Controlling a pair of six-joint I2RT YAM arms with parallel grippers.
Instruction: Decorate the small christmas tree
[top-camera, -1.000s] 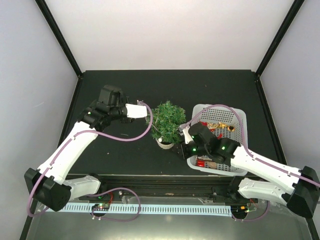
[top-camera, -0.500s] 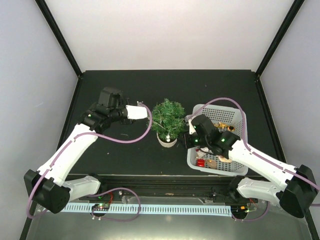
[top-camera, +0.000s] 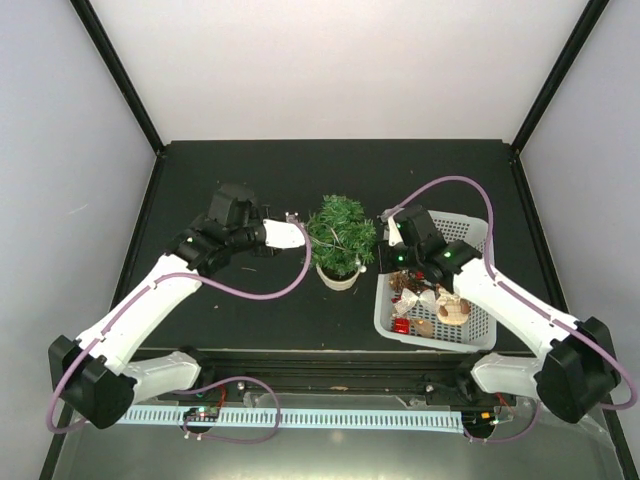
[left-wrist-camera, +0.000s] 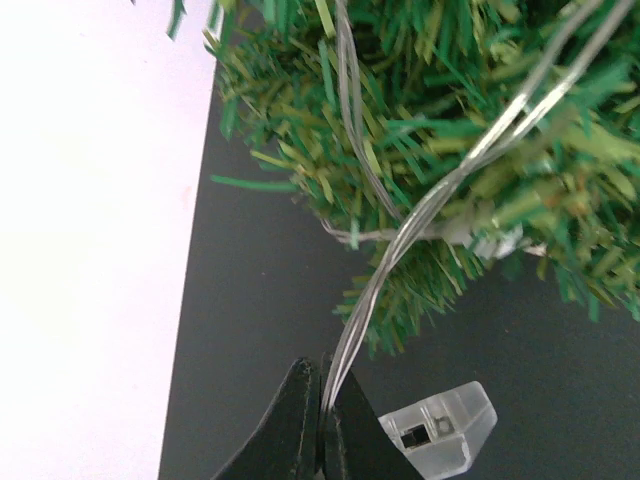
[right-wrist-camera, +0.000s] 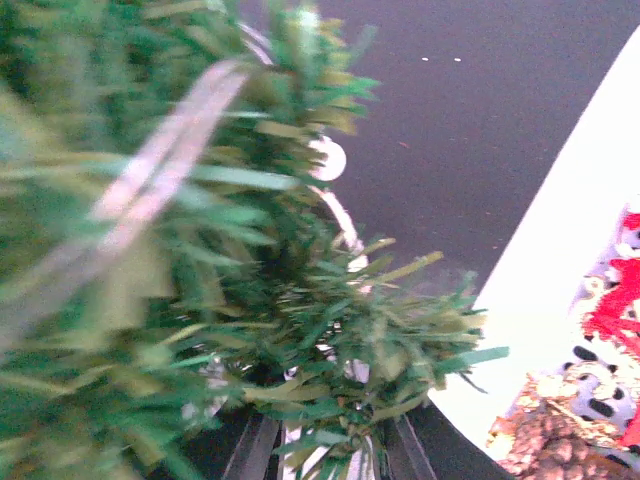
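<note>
My left gripper (left-wrist-camera: 322, 385) is pinched shut on the clear wire (left-wrist-camera: 400, 235) running into the small christmas tree (top-camera: 341, 232). My right gripper (right-wrist-camera: 325, 448) has its jaws apart among the branches, and I can't tell whether it grips anything. The tree stands mid-table, just left of the white basket (top-camera: 487, 240).

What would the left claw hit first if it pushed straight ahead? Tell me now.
The small christmas tree: the left claw, shut on a clear wire, points straight at its lower branches, with only dark table in between. How near they are is unclear from the wrist view.
</note>
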